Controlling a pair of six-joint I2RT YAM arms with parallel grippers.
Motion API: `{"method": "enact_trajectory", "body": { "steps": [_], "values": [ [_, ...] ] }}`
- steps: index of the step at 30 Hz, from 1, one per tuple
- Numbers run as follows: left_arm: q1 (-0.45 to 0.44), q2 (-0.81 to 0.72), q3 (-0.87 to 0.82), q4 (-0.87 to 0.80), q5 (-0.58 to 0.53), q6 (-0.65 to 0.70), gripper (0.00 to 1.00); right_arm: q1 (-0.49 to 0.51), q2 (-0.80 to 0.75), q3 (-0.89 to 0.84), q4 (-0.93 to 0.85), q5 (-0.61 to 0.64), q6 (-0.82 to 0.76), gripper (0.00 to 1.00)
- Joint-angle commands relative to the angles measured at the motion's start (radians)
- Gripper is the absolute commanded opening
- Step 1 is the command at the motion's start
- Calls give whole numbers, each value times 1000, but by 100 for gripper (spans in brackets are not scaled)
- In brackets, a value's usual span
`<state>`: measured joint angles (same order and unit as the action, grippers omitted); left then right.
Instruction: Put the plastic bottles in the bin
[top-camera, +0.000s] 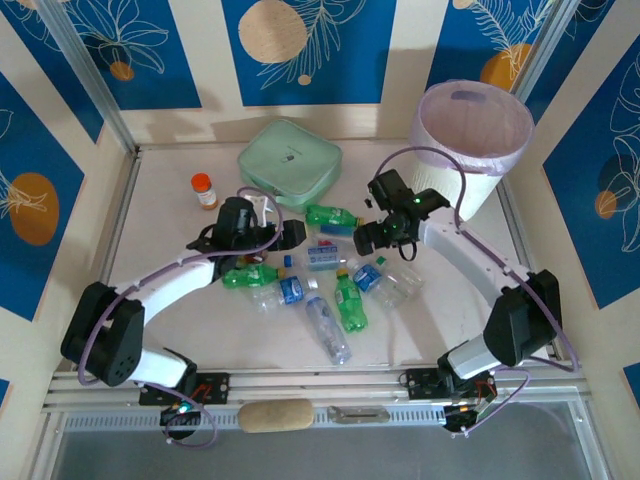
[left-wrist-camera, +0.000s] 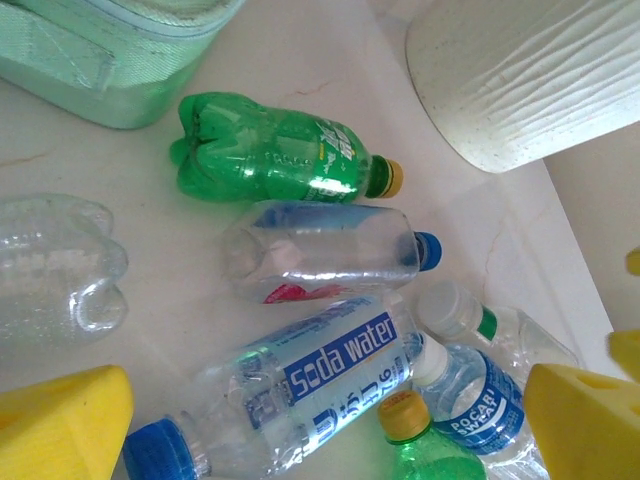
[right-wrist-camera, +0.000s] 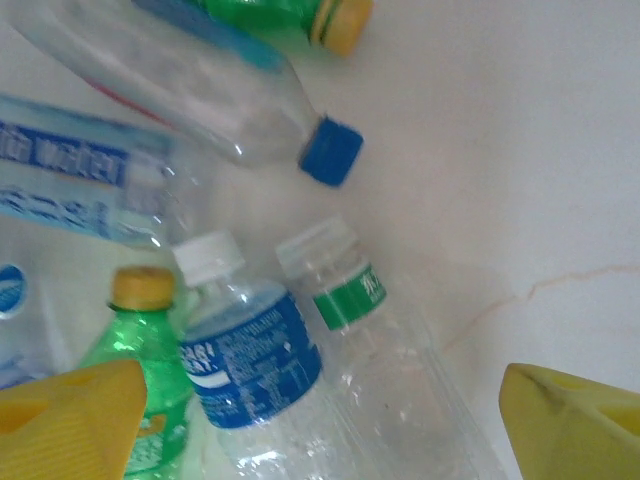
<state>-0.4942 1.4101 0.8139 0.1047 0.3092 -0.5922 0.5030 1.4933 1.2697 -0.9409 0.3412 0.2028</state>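
While the left gripper (left-wrist-camera: 325, 400) and right gripper (right-wrist-camera: 310, 400) both hang with fingers spread and empty, about nine plastic bottles (top-camera: 350, 305) lie clustered on the table (top-camera: 430, 340) left of the single bin (top-camera: 470, 135).

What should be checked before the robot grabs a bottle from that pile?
1. Right pincer open: ok, fingers wide apart and holding nothing.
2. Left pincer open: ok, also empty.
3. A bottle under the right pincer: ok, the blue-labelled bottle lies below, between its fingers.
4. That bottle free of neighbours: not ok, a green bottle and a clear green-labelled bottle crowd it on both sides.
5. Bin upright with its mouth unblocked: ok.
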Motion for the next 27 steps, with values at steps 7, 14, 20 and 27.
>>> {"method": "enact_trajectory", "body": {
  "steps": [7,14,20,27],
  "values": [
    [-9,-6,38,-50,3,36,100,-42,64,-111,-82,-16,70,90],
    [-9,-47,16,-49,-56,31,100,-84,91,-163,-30,-32,74,89],
    [-9,-59,-3,-48,-60,20,100,-130,117,-179,0,-19,71,87],
    [-9,-63,-7,-44,-68,20,100,-143,160,-176,17,-1,76,85]
  ]
}}
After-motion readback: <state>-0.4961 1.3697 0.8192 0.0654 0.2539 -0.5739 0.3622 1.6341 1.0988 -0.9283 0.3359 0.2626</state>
